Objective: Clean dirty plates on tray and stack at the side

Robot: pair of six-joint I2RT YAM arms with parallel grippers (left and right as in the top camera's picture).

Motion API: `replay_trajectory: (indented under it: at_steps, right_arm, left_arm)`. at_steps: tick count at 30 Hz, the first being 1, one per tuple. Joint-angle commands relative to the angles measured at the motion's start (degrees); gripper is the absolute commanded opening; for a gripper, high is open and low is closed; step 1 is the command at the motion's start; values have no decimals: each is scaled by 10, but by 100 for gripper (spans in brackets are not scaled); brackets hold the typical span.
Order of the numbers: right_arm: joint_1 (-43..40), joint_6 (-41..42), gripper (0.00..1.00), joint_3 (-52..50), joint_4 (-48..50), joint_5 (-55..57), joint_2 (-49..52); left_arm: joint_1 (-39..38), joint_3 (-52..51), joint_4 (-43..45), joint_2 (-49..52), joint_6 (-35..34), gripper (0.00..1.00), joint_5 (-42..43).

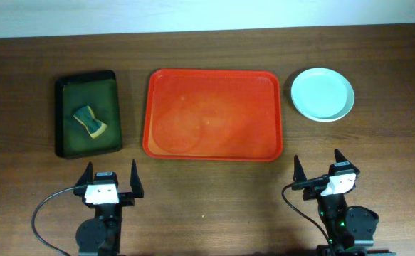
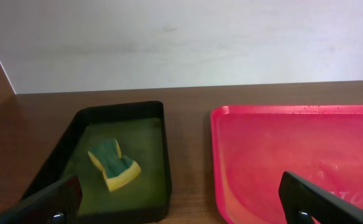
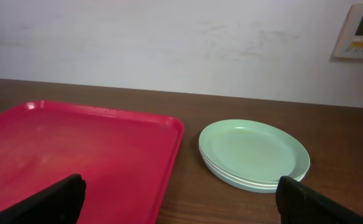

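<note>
The red tray lies mid-table with nothing on it; it also shows in the left wrist view and the right wrist view. The plates sit stacked on the table right of the tray, a pale blue-green one on top; the right wrist view shows the stacked rims. My left gripper is open and empty near the front edge, below the dark tray. My right gripper is open and empty near the front edge, below the plates.
A dark green-black tray at the left holds a green and yellow sponge, which also shows in the left wrist view. A white wall stands behind the table.
</note>
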Motion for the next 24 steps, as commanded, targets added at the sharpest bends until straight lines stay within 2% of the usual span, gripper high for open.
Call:
replay_trajectory:
  at_steps: [1, 24]
  right_arm:
    - [-4, -4, 98, -5, -2, -3, -4]
    - [-4, -4, 98, -5, -2, -3, -4]
  left_arm:
    - [-2, -4, 1, -4, -15, 99, -9]
    - [-2, -3, 1, -4, -15, 99, 6]
